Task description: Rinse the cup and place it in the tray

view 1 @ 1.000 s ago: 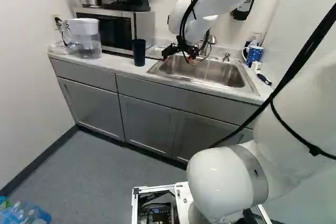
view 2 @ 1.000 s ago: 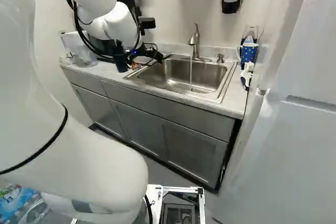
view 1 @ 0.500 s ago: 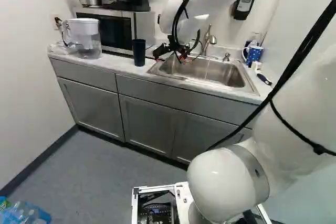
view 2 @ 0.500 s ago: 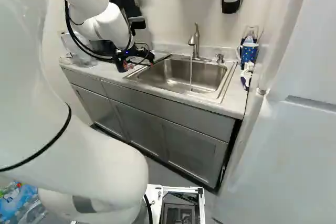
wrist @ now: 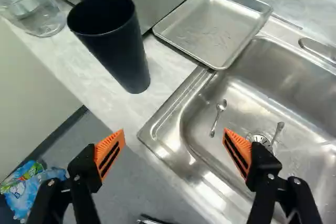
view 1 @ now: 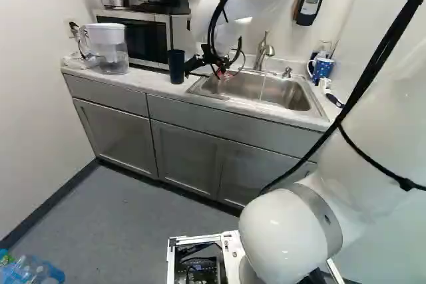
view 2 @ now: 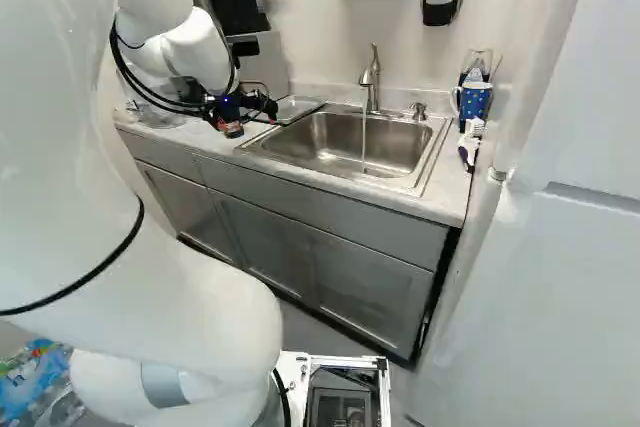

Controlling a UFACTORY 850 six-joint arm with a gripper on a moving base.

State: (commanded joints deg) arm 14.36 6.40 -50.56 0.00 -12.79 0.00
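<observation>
Bright light throws glare (quite white) across the sink [wrist: 302, 111].

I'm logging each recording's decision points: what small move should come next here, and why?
Probably shift the open fingers sideways toward the cup until it lines up between them. It stands on the counter, ahead and off to one side, nothing is gripped, and water is running into the sink for the rinse.
</observation>
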